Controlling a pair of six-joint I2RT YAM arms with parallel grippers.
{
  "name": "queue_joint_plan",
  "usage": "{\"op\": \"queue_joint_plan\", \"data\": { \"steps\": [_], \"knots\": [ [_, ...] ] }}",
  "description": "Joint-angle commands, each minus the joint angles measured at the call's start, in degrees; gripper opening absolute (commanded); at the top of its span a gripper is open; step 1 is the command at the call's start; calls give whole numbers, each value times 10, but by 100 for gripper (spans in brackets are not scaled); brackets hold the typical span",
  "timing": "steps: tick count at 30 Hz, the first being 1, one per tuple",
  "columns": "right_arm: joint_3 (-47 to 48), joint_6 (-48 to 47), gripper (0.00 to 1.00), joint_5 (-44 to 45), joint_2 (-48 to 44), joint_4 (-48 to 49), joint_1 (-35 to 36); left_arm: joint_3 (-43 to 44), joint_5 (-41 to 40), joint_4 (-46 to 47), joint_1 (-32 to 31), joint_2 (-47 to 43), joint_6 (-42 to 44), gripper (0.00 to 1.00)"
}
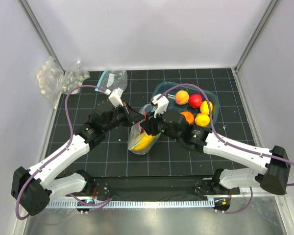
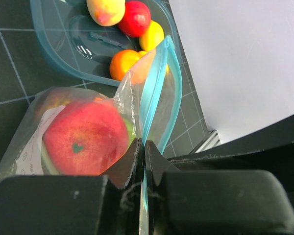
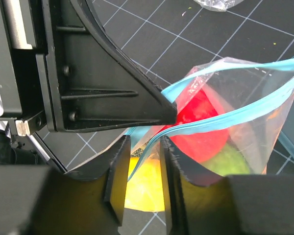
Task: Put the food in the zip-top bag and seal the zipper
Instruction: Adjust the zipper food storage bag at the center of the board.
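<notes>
Operator: Bag (image 1: 143, 141) position?
Tech: Centre of the top view, upright on the mat (image 1: 108, 156), between both grippers. Holds red, green and yellow food (image 2: 85, 137). Mouth unsealed.
Operator: Left gripper (image 2: 143, 152)?
Tech: Jaws pressed together on the zipper (image 2: 154, 93).
Operator: Right gripper (image 3: 144, 157)?
Tech: Jaws narrowly apart; zipper runs through the gap. Contact cannot be told.
Operator: Other food?
Tech: Five pieces in the tray (image 1: 160, 90), upper right of centre, just behind the bag.
</notes>
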Motion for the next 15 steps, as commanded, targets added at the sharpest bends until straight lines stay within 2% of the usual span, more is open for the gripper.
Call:
{"op": "queue_joint_plan", "data": {
  "steps": [1, 7, 12, 15],
  "knots": [
    [10, 4, 38, 4, -14, 39, 4, 24, 26, 25, -2, -9, 10, 8],
    [20, 18, 50, 15, 7, 27, 4, 23, 17, 25, -2, -8, 10, 6],
    [15, 31, 68, 2, 15, 40, 4, 23, 8, 25, -2, -9, 12, 7],
    [15, 33, 72, -4, 19, 41, 4, 23, 5, 25, -2, -9, 11, 7]
  ]
}}
